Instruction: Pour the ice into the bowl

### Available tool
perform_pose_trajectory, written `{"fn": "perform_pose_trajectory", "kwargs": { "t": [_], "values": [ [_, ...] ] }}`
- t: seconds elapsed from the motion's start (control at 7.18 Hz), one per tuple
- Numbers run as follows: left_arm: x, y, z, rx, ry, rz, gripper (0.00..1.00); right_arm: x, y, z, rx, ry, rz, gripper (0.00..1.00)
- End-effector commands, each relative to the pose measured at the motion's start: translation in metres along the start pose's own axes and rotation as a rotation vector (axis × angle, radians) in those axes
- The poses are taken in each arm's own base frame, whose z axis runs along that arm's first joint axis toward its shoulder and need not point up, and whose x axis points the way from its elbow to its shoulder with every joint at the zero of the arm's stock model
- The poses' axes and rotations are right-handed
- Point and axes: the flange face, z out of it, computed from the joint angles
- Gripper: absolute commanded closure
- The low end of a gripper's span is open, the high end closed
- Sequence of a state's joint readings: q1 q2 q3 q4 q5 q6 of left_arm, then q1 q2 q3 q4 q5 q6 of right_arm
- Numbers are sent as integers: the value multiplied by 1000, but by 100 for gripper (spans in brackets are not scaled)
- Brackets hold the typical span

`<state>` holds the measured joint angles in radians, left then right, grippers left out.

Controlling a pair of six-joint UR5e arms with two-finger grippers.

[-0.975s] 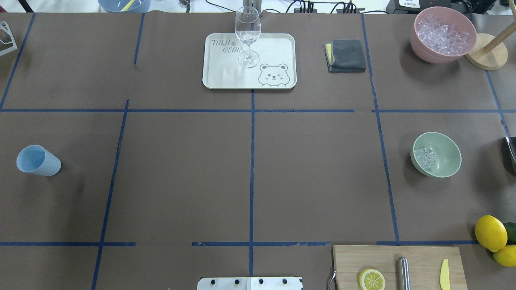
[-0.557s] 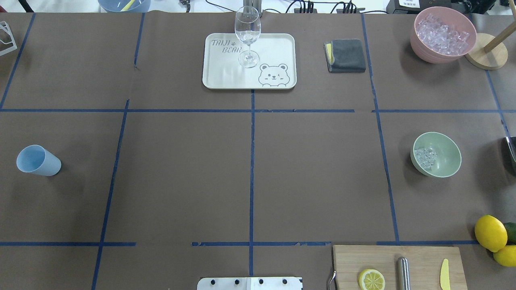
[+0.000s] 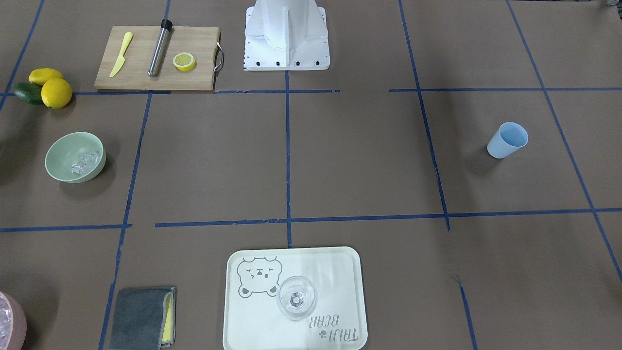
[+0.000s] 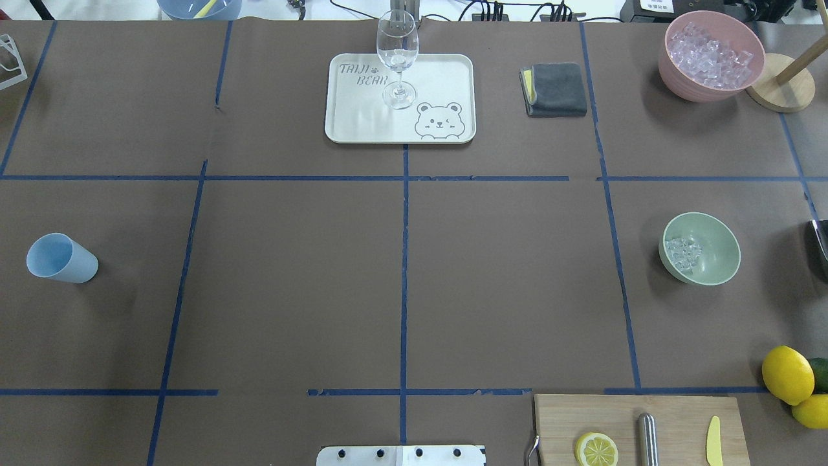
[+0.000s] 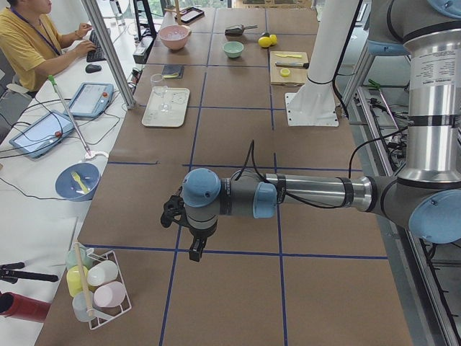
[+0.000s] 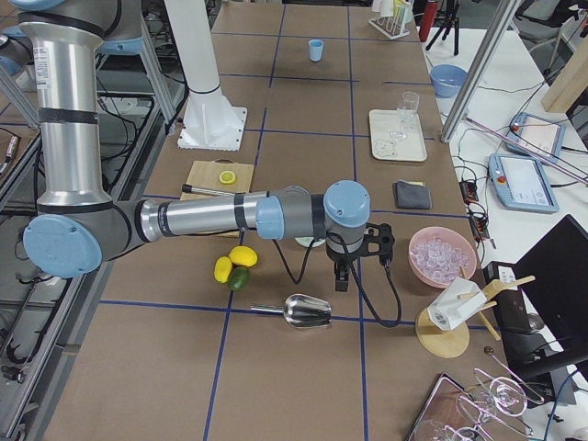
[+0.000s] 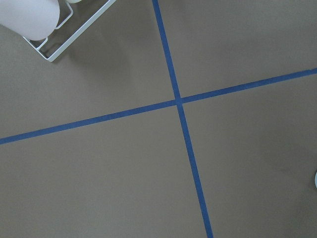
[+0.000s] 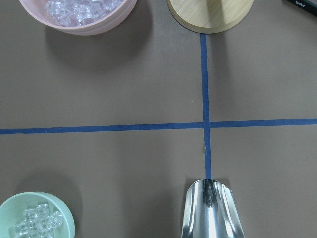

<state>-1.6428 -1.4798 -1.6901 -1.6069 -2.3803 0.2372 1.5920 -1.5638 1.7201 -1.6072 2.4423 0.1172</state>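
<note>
Widest first: the brown paper-covered tabletop (image 4: pixel 504 278) with its blue tape grid is busy on the robot's right side, and that's where the trouble could come from. The right arm (image 6: pixel 211 218) stretches out high over that end. Its right pincer (image 6: pixel 342 278) hangs above the tabletop, and it is open. The same goes for the left pincer (image 5: pixel 194 250) at the opposite end, near the wire rack, so that one is open too.

Risk one is the big pink round bowl (image 4: pixel 686 87) heaped with ice chunks. If the right arm swings wide lower down, I'd expect it to clip that bowl or the round wooden stand beside it and scatter the lot.

Risk two is the pale mint-green matte bowl (image 4: pixel 715 249). It looks light, and a nudge on the rim could slide or tip it.

Risk three is the shiny metal scoop (image 8: pixel 212 213) lying flat on the tabletop, rounded and slick. A careless grab could send it rolling away.

Smallest of all is the ice (image 4: pixel 683 252), a handful of small clear cubes sitting inside the mint bowl against its wall. The pour looks done to me, so from here a knock to the bowl would be the likeliest way to spill them.
</note>
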Motion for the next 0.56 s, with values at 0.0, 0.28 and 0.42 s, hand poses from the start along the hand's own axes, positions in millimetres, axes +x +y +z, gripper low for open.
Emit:
{"fn": "perform_pose_trajectory", "kwargs": {
  "t": [0.0,0.28,0.42],
  "values": [
    [6,7,-2,45,37,35,0,-1,7,-2,3,-9,-10,0],
    [18,-1,-16,67,19,62,0,-3,16,-1,-5,-41,-9,0],
    [23,-3,-19,73,18,73,0,-6,16,-4,0,-43,-15,0]
  ]
}}
